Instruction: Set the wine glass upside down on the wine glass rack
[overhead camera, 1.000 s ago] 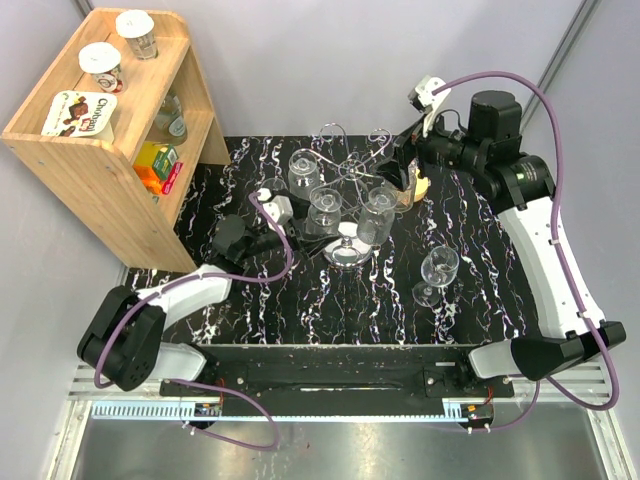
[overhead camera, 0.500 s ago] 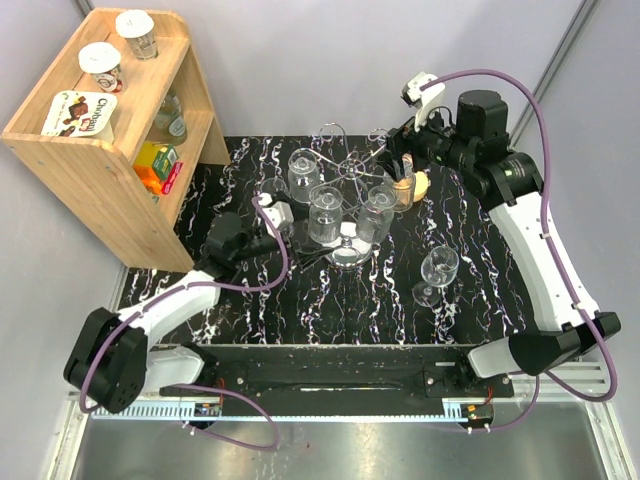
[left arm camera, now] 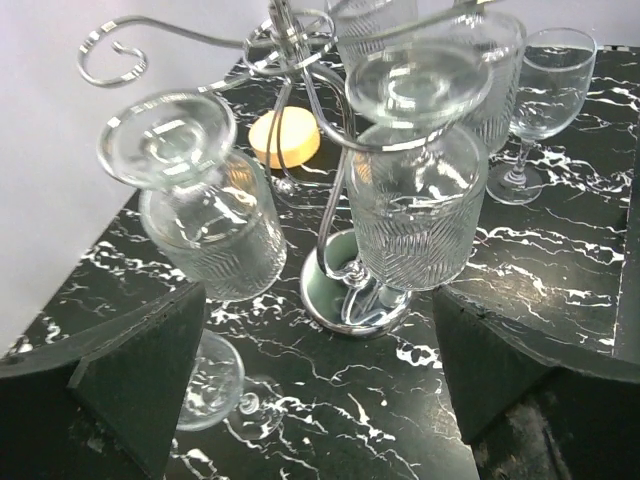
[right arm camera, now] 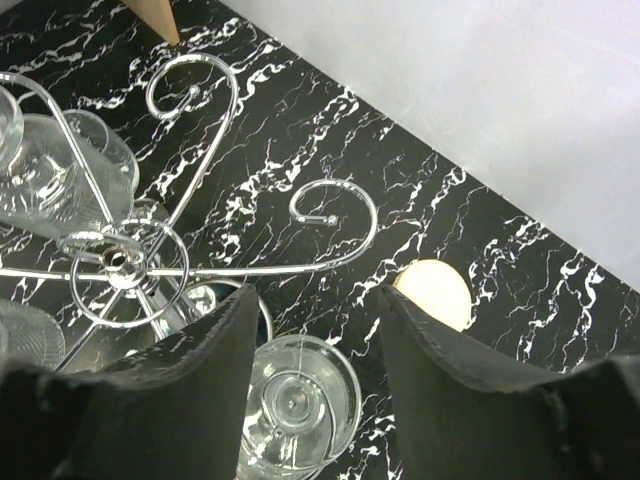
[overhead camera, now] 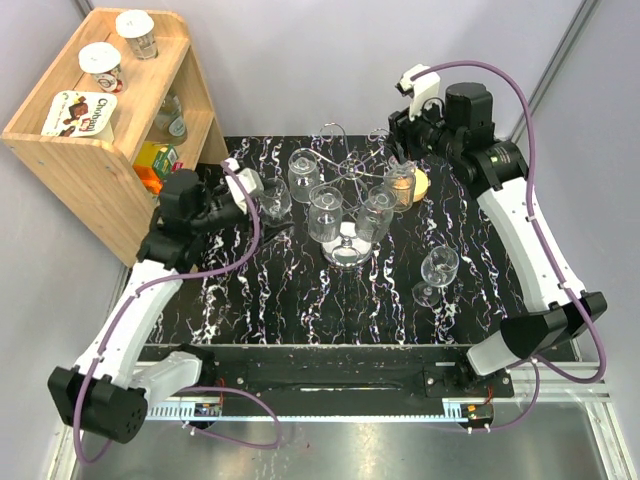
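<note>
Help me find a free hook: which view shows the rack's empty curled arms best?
Right wrist: two empty curled arms seen close from above. Top external shows them small; left wrist catches one curl, side-on.

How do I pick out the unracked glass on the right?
On the black marble table, look right of the chrome wine glass rack. The wine glass there stands upright on its foot, while the rack's glasses hang upside down.

Black marble table (overhead camera: 300,310) holding glassware.
A chrome rack (overhead camera: 347,252) stands mid-table, an upright glass (overhead camera: 438,268) front right, a yellow disc (overhead camera: 420,183) far right.
</note>
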